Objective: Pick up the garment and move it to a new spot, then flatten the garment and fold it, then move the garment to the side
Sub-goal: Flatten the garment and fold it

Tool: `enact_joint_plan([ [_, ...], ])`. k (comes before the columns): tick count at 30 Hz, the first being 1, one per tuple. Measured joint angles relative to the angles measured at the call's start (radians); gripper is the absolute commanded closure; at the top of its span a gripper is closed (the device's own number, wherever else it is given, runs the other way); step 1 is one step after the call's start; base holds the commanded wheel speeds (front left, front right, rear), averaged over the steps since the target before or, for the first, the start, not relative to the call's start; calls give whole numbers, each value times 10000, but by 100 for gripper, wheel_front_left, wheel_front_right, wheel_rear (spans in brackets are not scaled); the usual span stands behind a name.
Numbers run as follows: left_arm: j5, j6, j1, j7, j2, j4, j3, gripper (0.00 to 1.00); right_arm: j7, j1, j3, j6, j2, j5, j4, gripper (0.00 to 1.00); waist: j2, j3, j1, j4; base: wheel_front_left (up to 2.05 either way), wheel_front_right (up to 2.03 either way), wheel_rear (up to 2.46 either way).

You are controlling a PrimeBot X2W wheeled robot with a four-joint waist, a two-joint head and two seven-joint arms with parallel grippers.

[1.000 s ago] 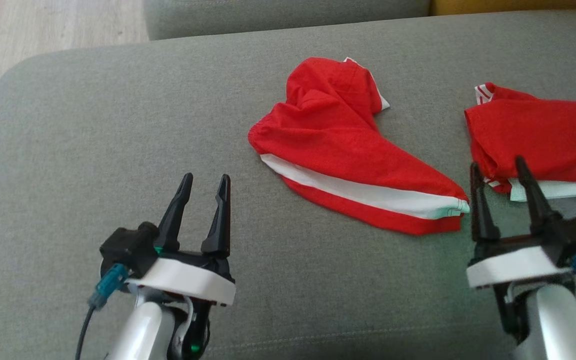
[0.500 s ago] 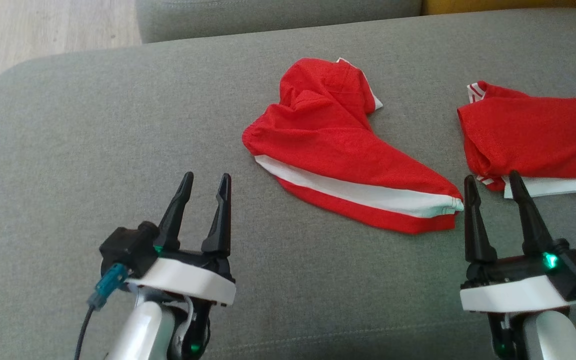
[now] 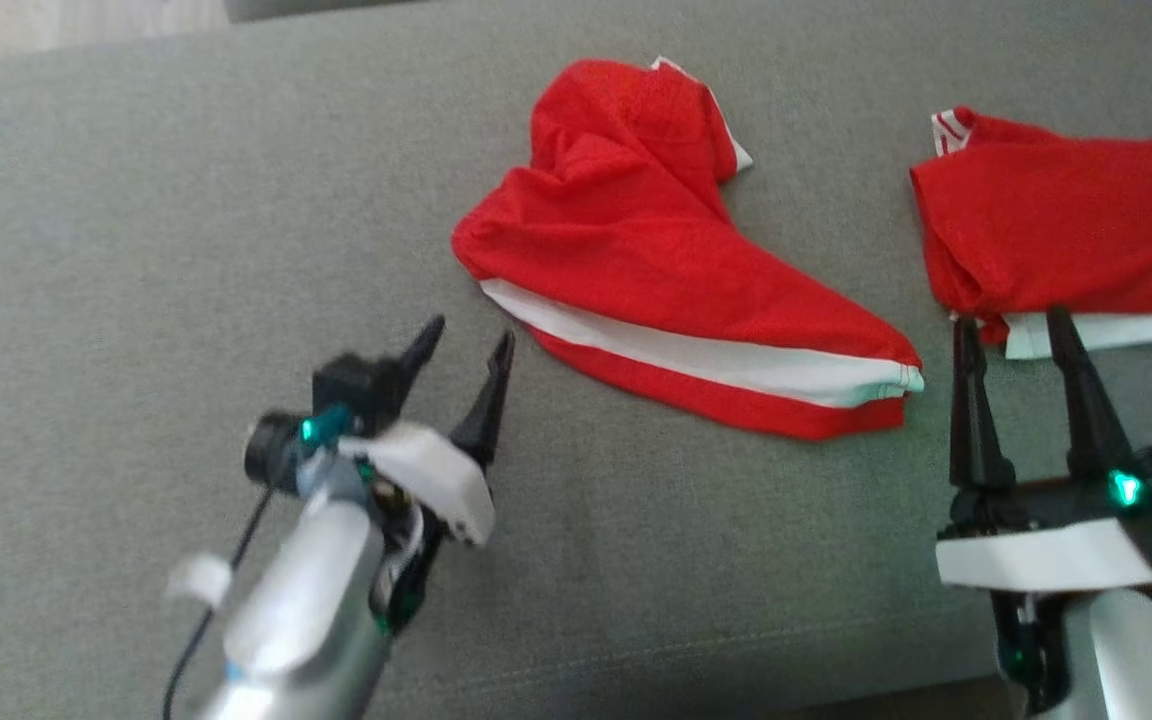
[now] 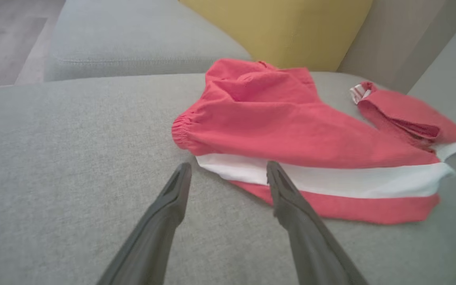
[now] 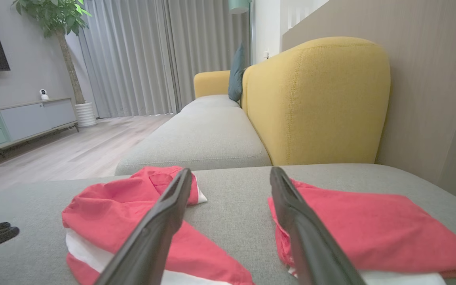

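In the head view, my left gripper (image 3: 471, 332) sits lower left of centre. Its pale forearm leans toward the upper right, and its two dark fingers are spread wide with nothing between them. The fingertips hover over the grey sofa cushion (image 3: 136, 200), just short of the garment's near edge.

My right gripper (image 3: 1009, 318) is at the lower right, pointing straight up the frame. It is also spread wide and empty.

Beyond the left fingertips, in the middle of the frame, lies the garment (image 3: 666, 260). It is a pair of red shorts with a white side stripe, lying crumpled and apart from both grippers. Its gathered waistband points left and one leg hem trails toward the lower right.

A second red garment (image 3: 1066, 240) lies at the upper right, just past my right fingertips. It looks already folded, so I judge the crumpled shorts to be the ones to work on.

Farthest back, the right wrist view shows a yellow backrest (image 5: 315, 99).

I judge this to be the first step, the reach to pick the garment up, with no grasp made yet. The next move calls for my left gripper to go forward and down onto the waistband end near the white stripe. It should then close on a pinch of cloth without catching the cushion. My right gripper could take the trailing hem.
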Motion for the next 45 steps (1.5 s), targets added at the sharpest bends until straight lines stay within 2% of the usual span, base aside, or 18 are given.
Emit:
enact_joint_plan([
  [2, 81, -6, -686, 255, -10, 742, -35, 0, -2, -225, 15, 0, 0, 0, -15, 0, 0, 196, 0, -102, 0, 0, 0],
  [7, 38, -347, -1955, 410, -25, 2238, -44, 0, -2, -528, -4, 0, 0, 17, -167, 0, 0, 634, 0, -396, 0, 0, 0],
  [14, -140, -523, -2747, 397, -38, 3793, -190, 0, -2, -554, 0, 0, 0, 17, -192, 0, 0, 1006, 1, -719, 0, 0, 0],
  [27, -598, -673, -3469, -230, -81, 4851, -548, 2, -2, -732, -15, 0, 0, 17, -186, 0, 0, 1106, 0, -869, 0, 0, 0],
  [28, -677, -709, -3515, -245, -82, 4865, -600, 44, -2, -732, -15, 0, 0, 15, -171, 0, 0, 1119, 0, -864, 0, 0, 0],
  [29, -746, -723, -3554, -261, -86, 4869, -667, 76, -2, -733, -19, 0, 0, 10, -123, 0, 0, 1130, 0, -858, 0, 0, 0],
  [30, -792, -752, -3582, -278, -82, 4872, -763, 100, -2, -732, -27, 0, 0, -2, -50, 0, 0, 1140, 0, -851, 0, 0, 0],
  [36, -1003, -792, -3612, -387, -100, 4826, -993, 100, -4, -723, -52, 0, 0, 31, 742, 0, 0, 1128, 0, -772, 0, 0, 0],
  [45, -982, -512, -3067, -401, -111, 3630, -851, 100, 581, -690, 719, 0, 8, 2023, 2550, 0, 0, 745, 0, -453, 0, 0, 0],
])
